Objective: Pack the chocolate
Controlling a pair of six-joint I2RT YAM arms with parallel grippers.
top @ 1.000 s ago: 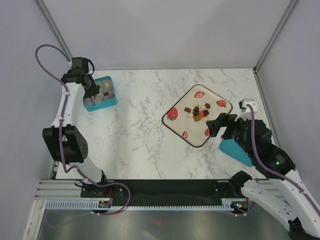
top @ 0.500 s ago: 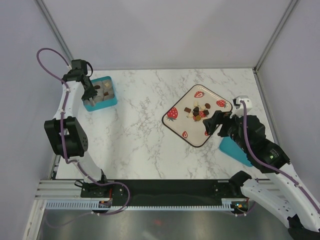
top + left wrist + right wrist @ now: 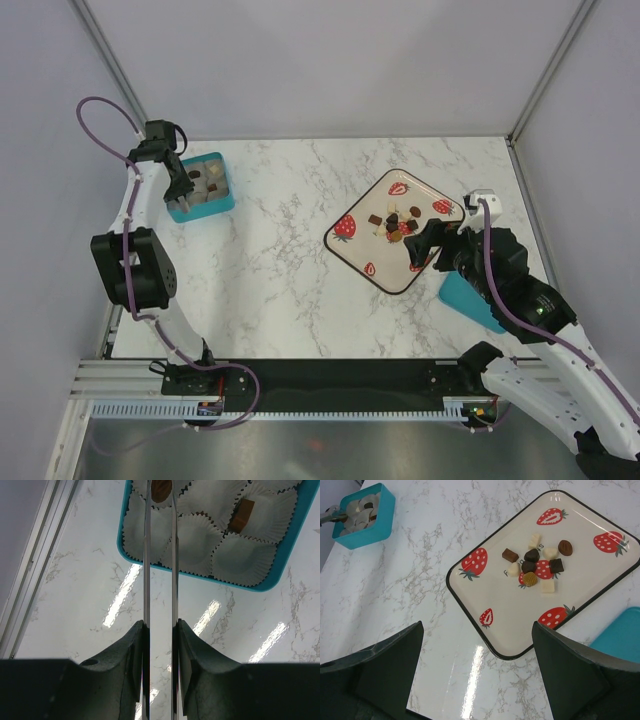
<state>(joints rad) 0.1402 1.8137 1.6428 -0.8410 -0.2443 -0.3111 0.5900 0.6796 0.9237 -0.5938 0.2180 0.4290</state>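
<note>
Left fingers [image 3: 125, 670] clamp thin metal tongs [image 3: 146, 555] pinching a round brown chocolate [image 3: 161, 489] over fluted paper cups [image 3: 195, 540] in the far-left teal box [image 3: 260, 586]; right fingers [image 3: 385, 665] spread wide.

tongs [image 3: 147, 555] tips cropped, teal lid [image 3: 468, 298] part-hidden

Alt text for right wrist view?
A strawberry-print tray on a marble table holds a cluster of chocolates near its middle. The open right gripper frames the bottom edge; a teal box of paper cups sits top-left.
</note>
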